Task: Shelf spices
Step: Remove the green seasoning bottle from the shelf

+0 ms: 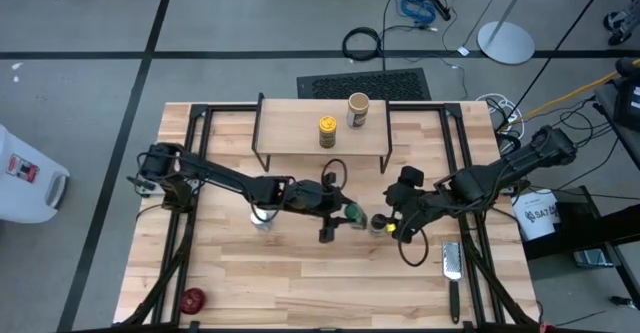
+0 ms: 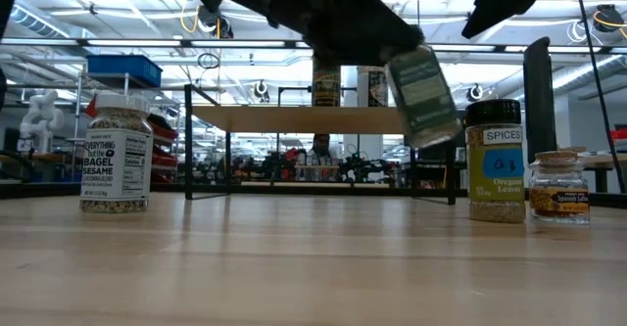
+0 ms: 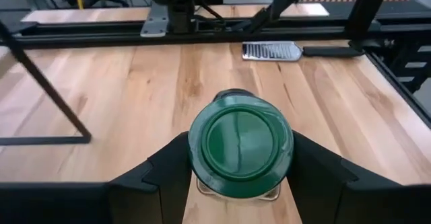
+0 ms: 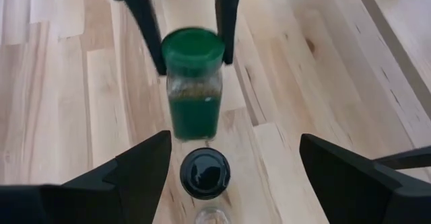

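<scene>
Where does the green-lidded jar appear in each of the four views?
High view: green-lidded jar at table centre, in the left claw.
Low view: tilted in the air, right of centre.
Left wrist view: between the fingers.
Right wrist view: upper centre.
Shared landmark: dark-lidded jar, beside it.

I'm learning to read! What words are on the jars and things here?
"EVERYTHING BUT THE BAGEL SESAME": white-capped jar.
"SPICES" and "Oregano Leaves": dark-lidded jar.
"Spanish Saffron", roughly: small jar.
Label on the green-lidded jar, held by the left gripper: too blurred.
Labels on the shelf jars: too small.
</scene>
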Action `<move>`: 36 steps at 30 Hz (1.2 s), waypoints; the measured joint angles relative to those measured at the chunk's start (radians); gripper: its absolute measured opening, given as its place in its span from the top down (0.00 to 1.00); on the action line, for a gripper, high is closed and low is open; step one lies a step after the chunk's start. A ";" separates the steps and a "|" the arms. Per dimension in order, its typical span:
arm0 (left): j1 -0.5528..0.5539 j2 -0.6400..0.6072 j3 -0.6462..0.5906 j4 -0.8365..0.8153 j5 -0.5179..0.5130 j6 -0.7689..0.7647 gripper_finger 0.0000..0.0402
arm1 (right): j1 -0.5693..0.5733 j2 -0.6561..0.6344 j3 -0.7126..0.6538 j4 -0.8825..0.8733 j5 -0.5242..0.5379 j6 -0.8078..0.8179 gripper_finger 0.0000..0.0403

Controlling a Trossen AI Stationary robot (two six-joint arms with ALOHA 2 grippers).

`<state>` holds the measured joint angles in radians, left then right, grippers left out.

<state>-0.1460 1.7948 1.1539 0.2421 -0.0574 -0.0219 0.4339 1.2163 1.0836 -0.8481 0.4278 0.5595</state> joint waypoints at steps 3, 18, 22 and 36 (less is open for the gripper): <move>-0.007 0.060 0.052 -0.024 0.003 0.001 0.49 | 0.000 0.000 0.000 -0.009 0.000 -0.001 0.22; -0.007 0.150 0.191 -0.182 0.015 0.001 0.48 | 0.000 0.000 0.000 -0.026 -0.002 0.005 0.22; -0.007 0.157 0.191 -0.187 0.006 0.001 0.47 | 0.000 0.001 0.000 -0.026 -0.002 0.005 0.22; -0.005 0.183 0.190 -0.199 -0.011 0.002 0.47 | 0.000 0.001 0.000 -0.024 -0.001 0.009 0.22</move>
<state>-0.1509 1.9774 1.3441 0.0430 -0.0685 -0.0204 0.4338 1.2171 1.0836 -0.8719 0.4267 0.5686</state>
